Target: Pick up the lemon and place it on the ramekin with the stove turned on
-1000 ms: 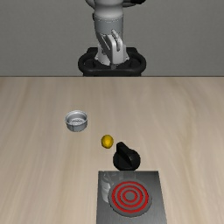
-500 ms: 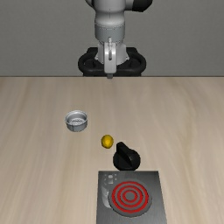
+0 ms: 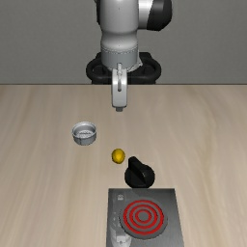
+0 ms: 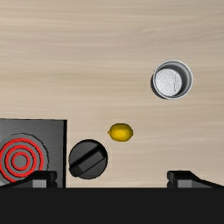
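Note:
A small yellow lemon [image 3: 118, 154] lies on the wooden table, between the grey ramekin [image 3: 85, 132] and the stove's black knob. From the wrist view the lemon [image 4: 121, 132] sits ahead of my fingers, the ramekin [image 4: 171, 80] farther off, the black knob [image 4: 88, 158] close by. The stove [image 3: 143, 216] has a glowing red burner [image 3: 143, 218], also seen as red rings [image 4: 19, 157]. My gripper [image 3: 118, 105] hangs well above the table behind the lemon, open, holding nothing.
The stove's dark plate [image 4: 48, 131] lies next to its black knob. Bare wooden table [image 3: 203, 135] spreads on both sides of the objects. The robot base [image 3: 123, 69] stands at the table's far edge.
My arm has come forward and down from near the base toward the lemon. The objects on the table have stayed put.

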Controlling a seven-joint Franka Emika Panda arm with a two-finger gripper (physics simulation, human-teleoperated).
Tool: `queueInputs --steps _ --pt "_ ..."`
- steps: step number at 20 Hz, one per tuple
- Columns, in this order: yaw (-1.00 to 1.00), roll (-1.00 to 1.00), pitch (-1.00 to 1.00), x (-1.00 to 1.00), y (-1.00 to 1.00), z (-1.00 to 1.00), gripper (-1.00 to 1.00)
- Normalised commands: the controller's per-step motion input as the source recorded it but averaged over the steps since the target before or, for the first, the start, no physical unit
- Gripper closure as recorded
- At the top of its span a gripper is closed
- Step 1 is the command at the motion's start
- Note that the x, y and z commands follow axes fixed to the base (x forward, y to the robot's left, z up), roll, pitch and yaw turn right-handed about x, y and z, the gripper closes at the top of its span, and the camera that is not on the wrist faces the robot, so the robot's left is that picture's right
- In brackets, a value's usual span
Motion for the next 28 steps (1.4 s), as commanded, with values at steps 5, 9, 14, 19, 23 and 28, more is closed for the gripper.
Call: queueInputs --steps 5,9,14,19,23,28 --pt "0.0 0.0 0.0 0.0 0.0 -1.0 -1.0" --pt "0.0 0.0 0.0 0.0 0.0 -1.0 -1.0" --pt "0.0 0.0 0.0 -0.2 0.0 -0.8 -1.0" --pt "0.0 0.0 0.0 -0.2 -0.2 -0.2 -1.0" --pt "0.0 0.0 0.0 0.0 0.0 -1.0 -1.0" --pt "0.0 0.0 0.0 -0.4 0.0 -0.6 -1.0"
